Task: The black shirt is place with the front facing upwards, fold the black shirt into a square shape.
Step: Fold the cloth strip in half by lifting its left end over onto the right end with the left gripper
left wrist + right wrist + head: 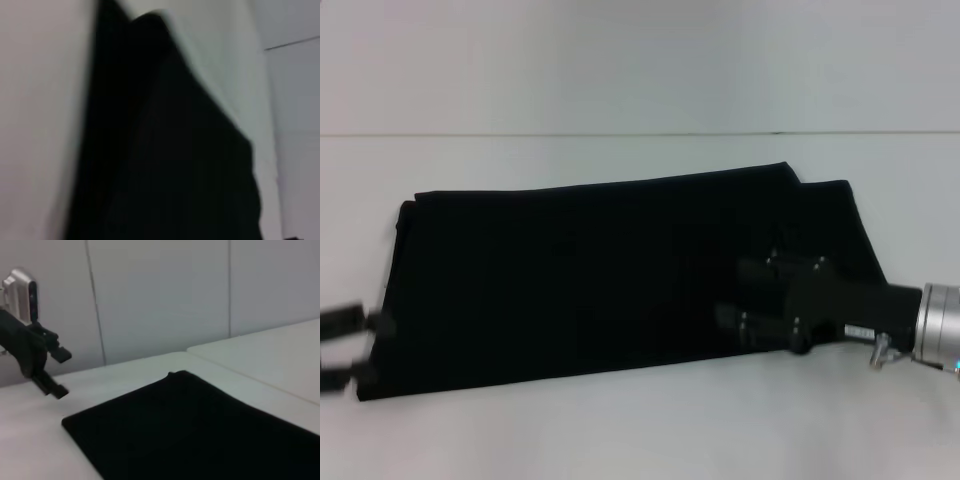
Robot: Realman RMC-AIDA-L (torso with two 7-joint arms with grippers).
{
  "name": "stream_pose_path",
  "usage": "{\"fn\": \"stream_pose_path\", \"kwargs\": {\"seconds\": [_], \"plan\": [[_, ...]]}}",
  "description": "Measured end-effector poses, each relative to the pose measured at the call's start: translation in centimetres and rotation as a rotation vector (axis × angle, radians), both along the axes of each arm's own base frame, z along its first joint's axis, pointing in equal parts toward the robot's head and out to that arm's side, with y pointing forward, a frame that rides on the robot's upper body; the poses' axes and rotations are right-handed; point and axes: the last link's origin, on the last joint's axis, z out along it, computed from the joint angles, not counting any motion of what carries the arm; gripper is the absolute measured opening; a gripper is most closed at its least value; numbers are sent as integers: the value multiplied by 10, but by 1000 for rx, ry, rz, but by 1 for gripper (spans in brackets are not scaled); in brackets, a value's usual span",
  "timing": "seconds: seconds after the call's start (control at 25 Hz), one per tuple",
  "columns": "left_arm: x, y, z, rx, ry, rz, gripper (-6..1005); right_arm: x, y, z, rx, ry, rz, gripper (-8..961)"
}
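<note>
White tabletop (620, 430) filled the near part of the head view, bare along its front edge. Just beyond that strip lay the black shirt (600, 280), folded into a long flat band running across the table, its far right corner showing a second layer stepped back behind the first. No lettering or label showed on it in any view. The right gripper (740, 292) hung over the right end of the shirt, pointing toward the middle of the cloth; its black fingers merged with the black fabric, but they were open. The left gripper (365, 348) sat at the shirt's near left corner, its two fingers spread apart with a clear gap between them and nothing held. The right wrist view added what the head view lacked: it showed the left gripper (52, 372) from across the table, raised off the surface beside the shirt's (200, 430) end, fingers apart. The left wrist view gave only a close, blurred stretch of the shirt (170, 160) against the table (35, 120). Farthest back, a pale wall (640, 60) rose behind the table.
</note>
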Motion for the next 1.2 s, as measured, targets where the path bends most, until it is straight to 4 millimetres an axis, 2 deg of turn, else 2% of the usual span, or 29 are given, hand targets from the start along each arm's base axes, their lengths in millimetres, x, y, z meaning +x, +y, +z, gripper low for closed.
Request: {"fn": "stream_pose_path", "kwargs": {"seconds": [0.08,0.32,0.56,1.0,1.2], "plan": [[-8,-9,-6,-26,-5,75,874,1,-2,-3,-6,-6,7,728],[-22,-17,-14,-45,-1,222,874,1,-5,-6,-10,-21,33,728],[-30,-18,-15,-43,13,282,875,1,-6,-7,-14,-23,36,728],[-27,-1,-28,-31,3,294,875,2,-9,-8,-24,-23,37,729],[-16,21,-32,-21,15,262,869,1,-9,-10,-30,-22,40,729]]}}
